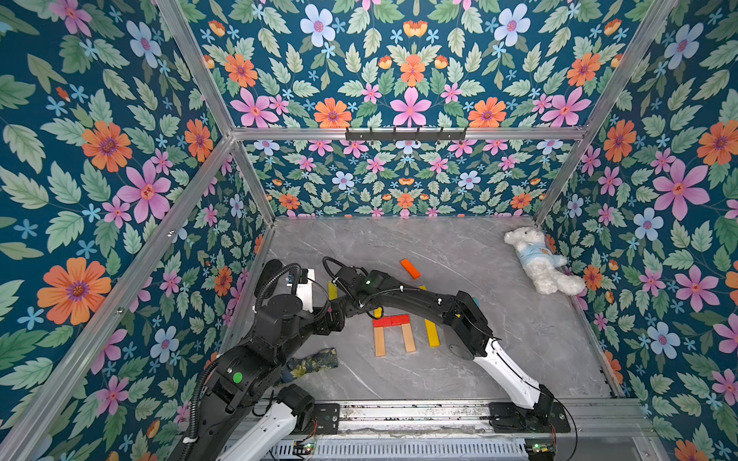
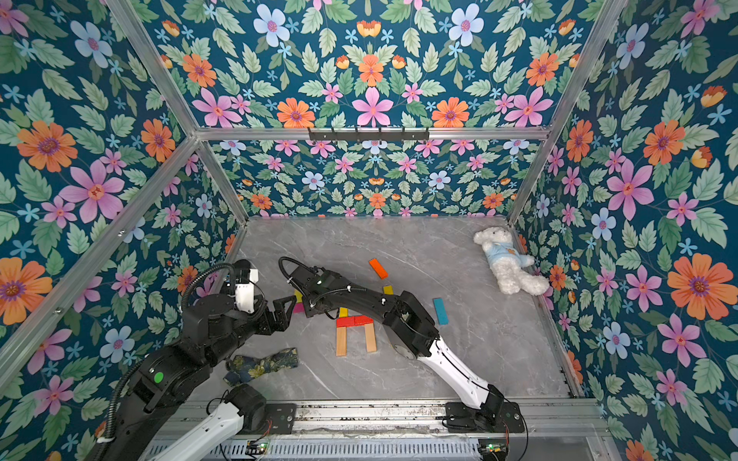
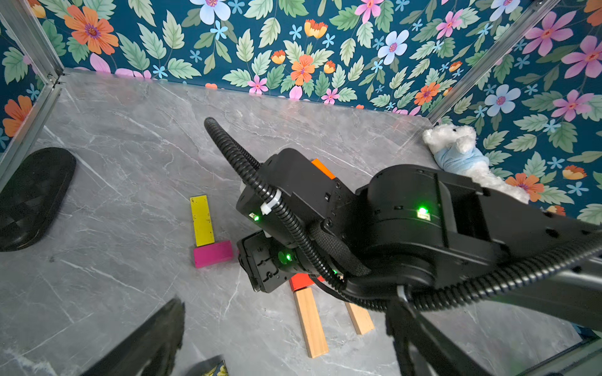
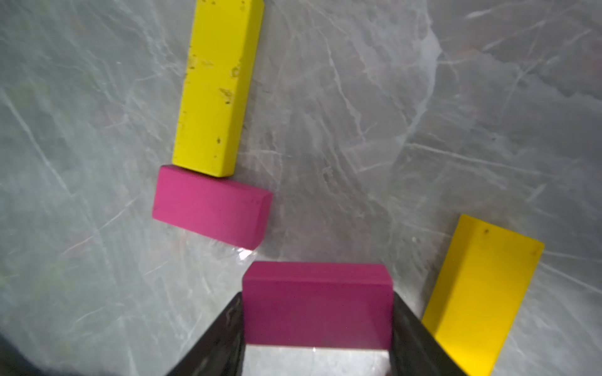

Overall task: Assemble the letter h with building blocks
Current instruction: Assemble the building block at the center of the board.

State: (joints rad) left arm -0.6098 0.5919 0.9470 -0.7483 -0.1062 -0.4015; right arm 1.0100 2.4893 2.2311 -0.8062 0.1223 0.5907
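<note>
- Right gripper (image 4: 317,307) is clenched on the held magenta block (image 4: 317,293), a half-length piece. My two black fingers (image 4: 224,332) press on its opposite sides.
- Reference for every position below: the loose magenta block (image 4: 211,206), lying flat on the grey table (image 4: 374,130).
- The held magenta block sits near the loose magenta block but apart from it, with bare table between the two. I cannot tell whether the held piece touches the table or hangs just above it.
- The lime-yellow long bar (image 4: 215,88) butts one end against a long side of the loose magenta block, on the side facing away from my right gripper.
- The yellow block (image 4: 482,293) lies farther from the loose magenta block than the held piece does, just beside one of my fingers. Its near end is cut off by the frame edge.
- Left gripper (image 3: 123,230) is released, jaws spread wide with nothing between them, near the loose magenta block and not touching it.
- To my right of the loose magenta block, two red blocks (image 1: 391,320) lie end to end against the far ends of two plain wood bars (image 1: 379,341).
- In both top views my right arm (image 1: 419,299) covers the held magenta block. The loose magenta block shows there only as a sliver (image 2: 297,308).
- The blue bar (image 2: 439,310) lies farther still to my right of the loose magenta block, past my forearm.
</note>
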